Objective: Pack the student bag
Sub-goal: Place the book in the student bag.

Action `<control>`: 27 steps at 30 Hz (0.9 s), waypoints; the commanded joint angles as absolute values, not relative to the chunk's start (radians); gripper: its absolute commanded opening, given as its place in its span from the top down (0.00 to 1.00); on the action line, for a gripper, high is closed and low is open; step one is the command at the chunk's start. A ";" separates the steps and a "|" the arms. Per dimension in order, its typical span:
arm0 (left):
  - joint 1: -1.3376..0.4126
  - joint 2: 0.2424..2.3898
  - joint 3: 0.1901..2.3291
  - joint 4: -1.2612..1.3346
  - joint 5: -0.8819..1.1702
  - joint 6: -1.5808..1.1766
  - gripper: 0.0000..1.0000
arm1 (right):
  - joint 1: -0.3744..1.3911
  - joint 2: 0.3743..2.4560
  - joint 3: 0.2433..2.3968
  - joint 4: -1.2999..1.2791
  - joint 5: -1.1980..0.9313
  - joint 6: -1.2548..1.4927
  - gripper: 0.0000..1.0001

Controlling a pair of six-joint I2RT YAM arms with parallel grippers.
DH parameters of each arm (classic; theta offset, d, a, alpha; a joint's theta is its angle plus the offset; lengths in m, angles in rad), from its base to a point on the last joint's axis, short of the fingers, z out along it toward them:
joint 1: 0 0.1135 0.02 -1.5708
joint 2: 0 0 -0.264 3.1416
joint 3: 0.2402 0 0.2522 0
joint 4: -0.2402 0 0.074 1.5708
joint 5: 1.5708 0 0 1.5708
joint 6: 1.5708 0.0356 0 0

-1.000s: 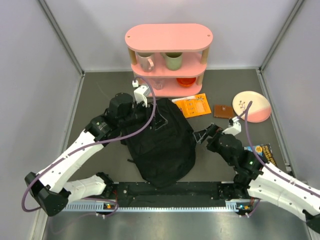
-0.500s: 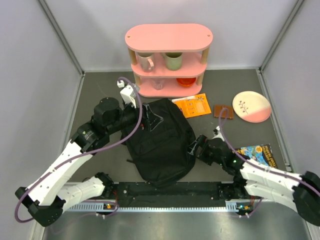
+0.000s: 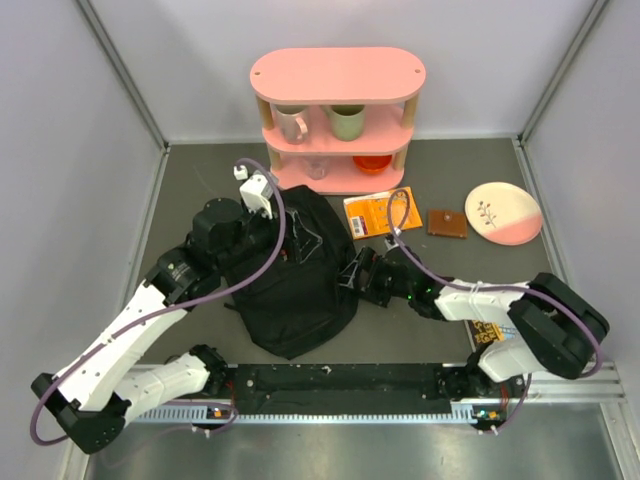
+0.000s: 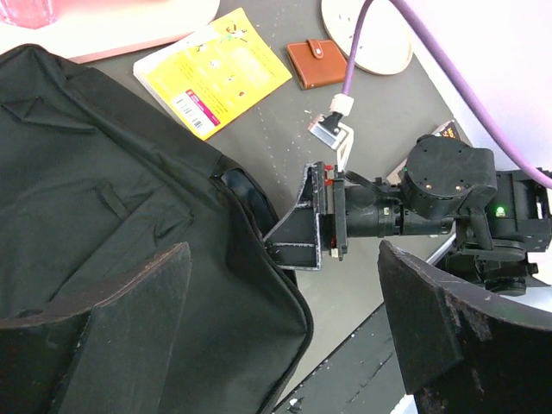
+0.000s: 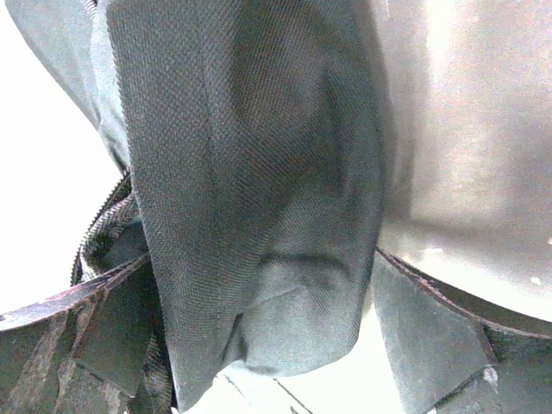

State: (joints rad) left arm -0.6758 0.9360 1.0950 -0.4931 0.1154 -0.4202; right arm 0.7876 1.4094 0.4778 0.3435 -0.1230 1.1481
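At the centre of the table [image 3: 185, 185], in front of the pink shelf [image 3: 337, 75], the student bag [image 3: 295, 300] lies flat and wrinkled. The left gripper [image 4: 285, 259] hangs over the upper part of the bag; its fingers stand wide apart and grasp nothing. The right gripper [image 3: 352, 272] sits low at the bag's right edge, pointing left. Its fingers [image 5: 431, 336] are spread fully, with a fold of bag fabric between them, unclamped. An orange booklet [image 3: 375, 212], a brown wallet [image 3: 447, 222] and a plate [image 3: 503, 212] lie beyond the bag's right side.
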 commanded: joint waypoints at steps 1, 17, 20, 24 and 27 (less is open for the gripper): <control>-0.672 0.908 1.095 -0.485 0.089 -0.405 0.06 | 0.772 1.287 0.529 0.166 0.037 1.108 0.01; -0.721 1.116 1.112 -0.278 0.227 -0.451 0.01 | 0.271 0.628 0.678 -0.844 0.531 0.939 0.01; -0.756 1.184 1.129 -0.256 0.256 -0.462 0.01 | 0.011 0.635 0.702 -0.848 0.465 0.829 0.01; -0.817 1.261 1.144 -0.197 0.282 -0.479 0.01 | -0.295 0.741 0.724 -0.854 0.367 0.717 0.01; -0.860 1.311 1.138 -0.143 0.307 -0.514 0.01 | -0.386 0.802 0.730 -0.864 0.420 0.703 0.01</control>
